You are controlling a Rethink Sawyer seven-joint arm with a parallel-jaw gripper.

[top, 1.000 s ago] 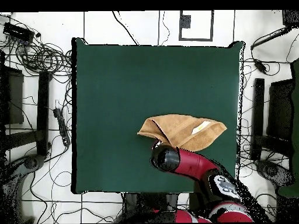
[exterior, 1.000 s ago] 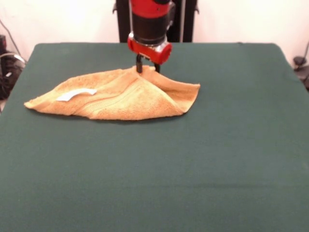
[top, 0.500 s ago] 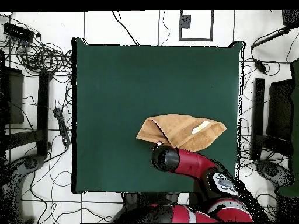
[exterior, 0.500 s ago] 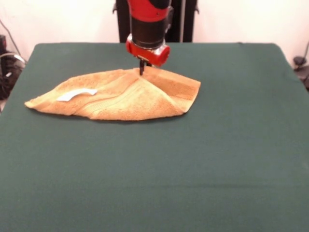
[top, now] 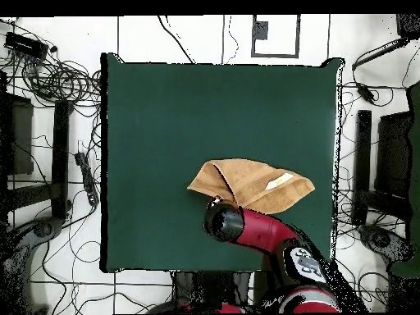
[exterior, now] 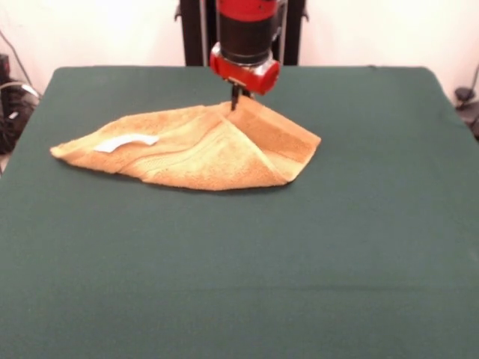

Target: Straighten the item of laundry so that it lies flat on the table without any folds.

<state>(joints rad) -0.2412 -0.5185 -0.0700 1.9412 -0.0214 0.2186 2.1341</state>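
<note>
1. The towel [exterior: 198, 149] lies on the far half of the table [exterior: 239, 277] in the front view, roughly centred left to right and a little to the left; in the overhead view the towel [top: 254, 184] sits in the lower right part of the green cloth, near the robot's side
2. It is folded over itself: a triangular flap covers the right portion, its fold line running from the peak under the gripper [exterior: 236, 103] down to the near edge, so the cloth reads as a low, flattened tent, not a flat sheet
3. The peak is there, I judge, because the gripper pinches the far edge at that spot and lifts it slightly, the cloth sloping away on both sides
4. The fingers look drawn close together on the towel's top edge; only a thin dark tip shows beneath the red housing
5. The fabric is golden-orange terry with a woven band visible along the flap near the right corner, and a small white tag [exterior: 127, 140] lies on the left wing
6. The left end tapers to a thin point resting on the table, while the right corner is blunt and doubled
7. The task looks far from done, since the folded flap must yet be opened out
</note>
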